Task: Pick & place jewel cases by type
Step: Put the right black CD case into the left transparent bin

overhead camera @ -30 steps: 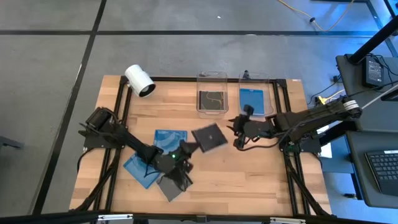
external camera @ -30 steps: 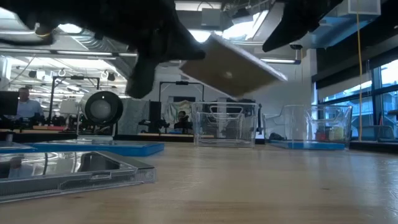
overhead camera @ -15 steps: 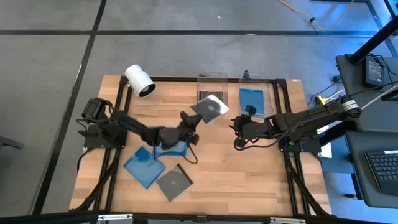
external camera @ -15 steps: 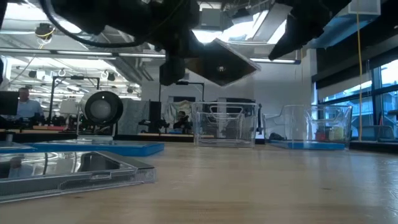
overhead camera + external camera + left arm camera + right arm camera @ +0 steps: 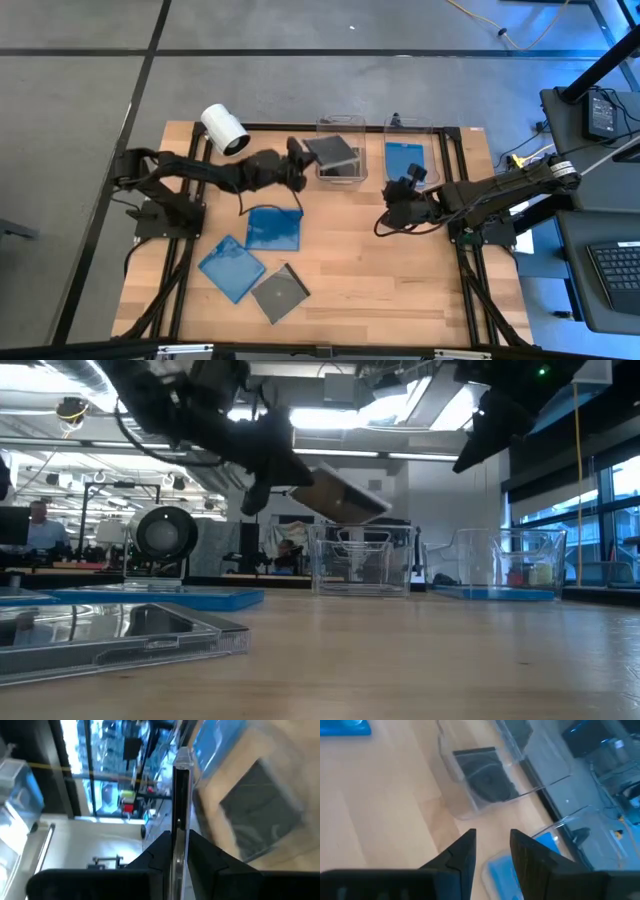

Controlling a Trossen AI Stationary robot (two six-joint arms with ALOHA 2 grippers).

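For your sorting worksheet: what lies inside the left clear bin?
One dark case lies on the left bin's floor. The left pincer holds another dark case above, covering part.

You saw two blue cases (image 5: 273, 229) and a grey case (image 5: 279, 294) on tan wood (image 5: 370, 280); the held case (image 5: 331, 150) was dark grey.

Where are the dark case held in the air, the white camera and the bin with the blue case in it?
Held dark case (image 5: 331, 150), high view, middle of its flat face.
White camera (image 5: 224, 130), high view, side of its cylinder.
Bin with blue case (image 5: 410, 127), high view, far rim.
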